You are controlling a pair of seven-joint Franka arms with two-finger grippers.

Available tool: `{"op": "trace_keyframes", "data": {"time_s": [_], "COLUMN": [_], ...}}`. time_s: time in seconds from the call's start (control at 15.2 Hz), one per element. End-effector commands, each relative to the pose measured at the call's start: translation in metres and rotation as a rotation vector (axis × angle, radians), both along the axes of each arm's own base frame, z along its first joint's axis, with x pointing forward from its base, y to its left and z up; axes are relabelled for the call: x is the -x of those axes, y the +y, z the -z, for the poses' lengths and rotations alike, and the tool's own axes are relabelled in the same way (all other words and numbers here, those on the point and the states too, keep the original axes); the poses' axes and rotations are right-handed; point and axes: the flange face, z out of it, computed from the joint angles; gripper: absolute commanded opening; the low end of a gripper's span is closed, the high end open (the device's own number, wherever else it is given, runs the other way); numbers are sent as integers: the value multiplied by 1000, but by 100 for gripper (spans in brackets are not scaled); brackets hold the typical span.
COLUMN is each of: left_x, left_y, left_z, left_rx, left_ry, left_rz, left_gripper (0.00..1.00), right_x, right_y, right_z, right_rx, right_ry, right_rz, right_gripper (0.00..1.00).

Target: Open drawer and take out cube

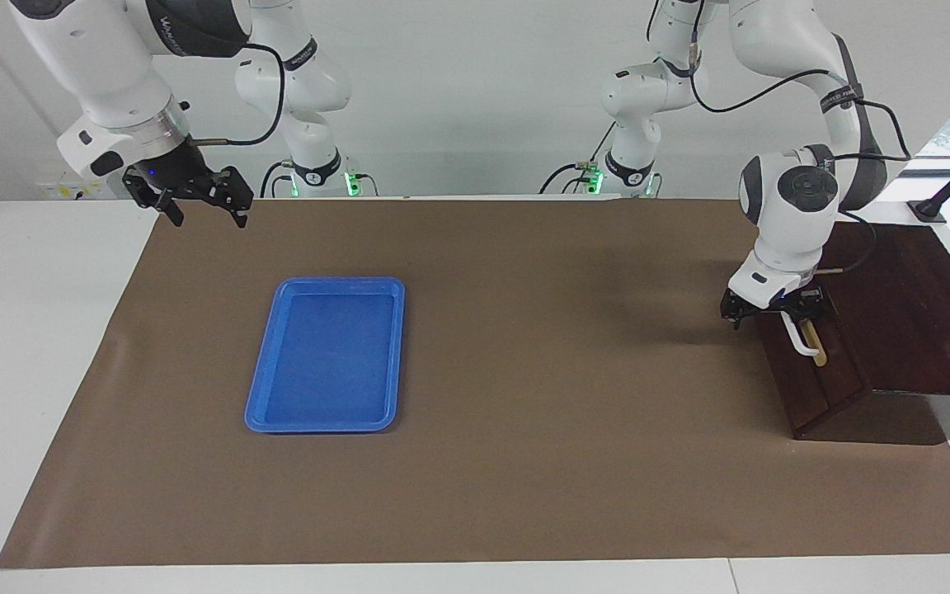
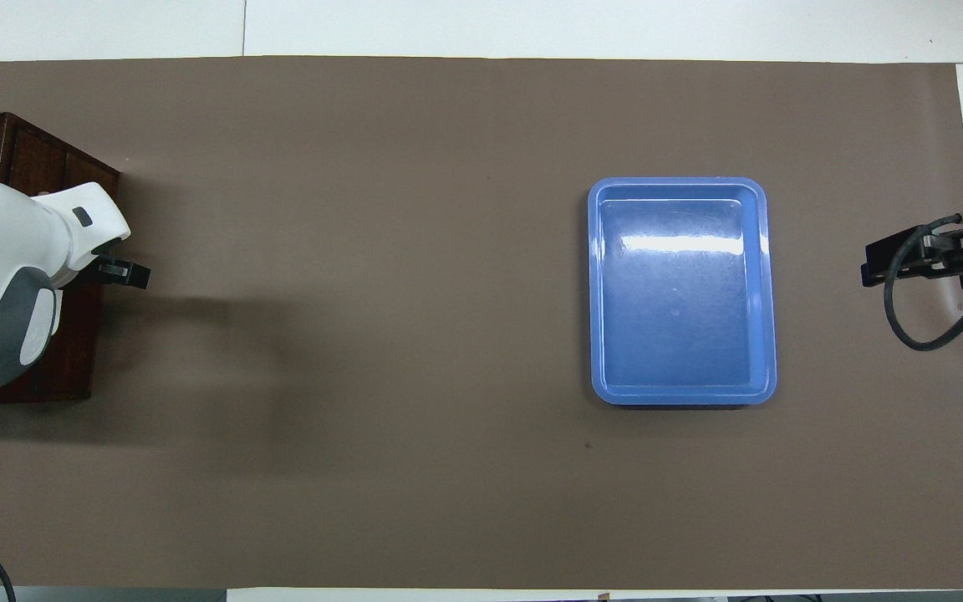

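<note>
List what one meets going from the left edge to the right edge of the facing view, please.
Right gripper, raised over the table's edge → blue tray → left gripper at the drawer's handle → drawer → dark box.

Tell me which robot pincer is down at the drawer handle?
The left pincer, at the white bar handle of the dark brown wooden drawer. The right pincer waits high above the table's side edge, touching nothing.
</note>
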Motion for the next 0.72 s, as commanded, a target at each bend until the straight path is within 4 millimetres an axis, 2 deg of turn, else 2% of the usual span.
{"op": "trace_keyframes", "data": {"time_s": [0.0, 0.26, 0.39, 0.66], "left_x": [5, 7, 9, 12], "left_y": [-19, -36, -55, -81], "left_z": [5, 4, 3, 0], "left_rx": [-13, -16, -17, -21], "left_ry": [4, 11, 13, 16], "left_rz": [41, 66, 54, 55], "left_gripper": [100, 100, 100, 100], "right_x": [1, 0, 0, 0], "right_y": [-3, -3, -3, -3], "right_z": [-2, -2, -2, -1], "right_rx": [-1, -1, -1, -3], "right_ry": [-20, -23, -23, -25], "right_rz": [3, 1, 1, 3], "right_gripper": [100, 100, 100, 100]}}
